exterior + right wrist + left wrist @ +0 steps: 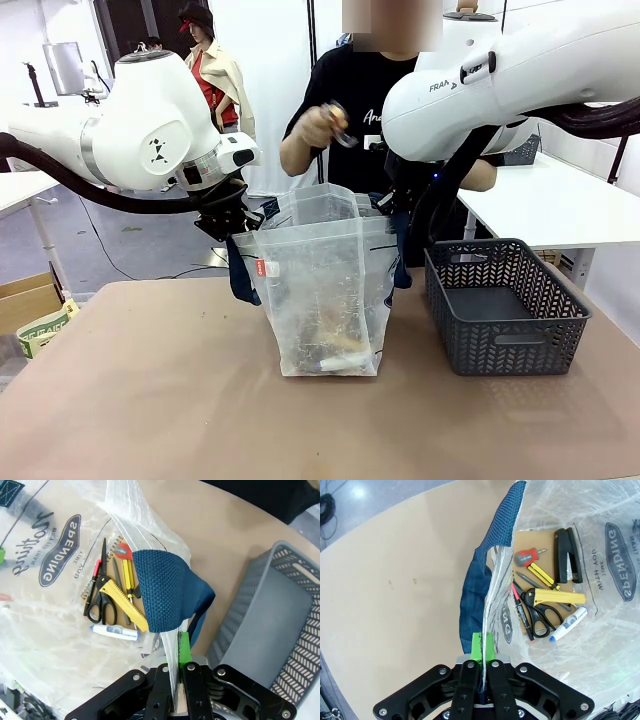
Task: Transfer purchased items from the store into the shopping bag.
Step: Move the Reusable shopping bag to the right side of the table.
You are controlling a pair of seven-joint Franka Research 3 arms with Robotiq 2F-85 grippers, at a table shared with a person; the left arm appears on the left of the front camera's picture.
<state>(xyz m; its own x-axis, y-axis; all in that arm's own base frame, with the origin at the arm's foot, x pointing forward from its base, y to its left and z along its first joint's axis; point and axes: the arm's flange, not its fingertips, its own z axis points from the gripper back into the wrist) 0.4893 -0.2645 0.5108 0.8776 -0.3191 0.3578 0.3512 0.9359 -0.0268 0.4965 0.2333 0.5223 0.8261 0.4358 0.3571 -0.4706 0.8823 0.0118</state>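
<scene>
Left gripper [483, 647] pinched shut on rim of translucent white plastic shopping bag [312, 258]; right gripper [180, 650] clamped on opposite rim; dark grey lattice plastic basket [520, 350] beside bag

The left arm [150, 130] is extended in from the left, the right arm [500, 80] from the right, both held raised. The left gripper [483, 642] is clamped on one edge of the shopping bag [320, 270], the right gripper [181, 642] on the opposite edge, with green pads [477, 647] pressed together.
</scene>
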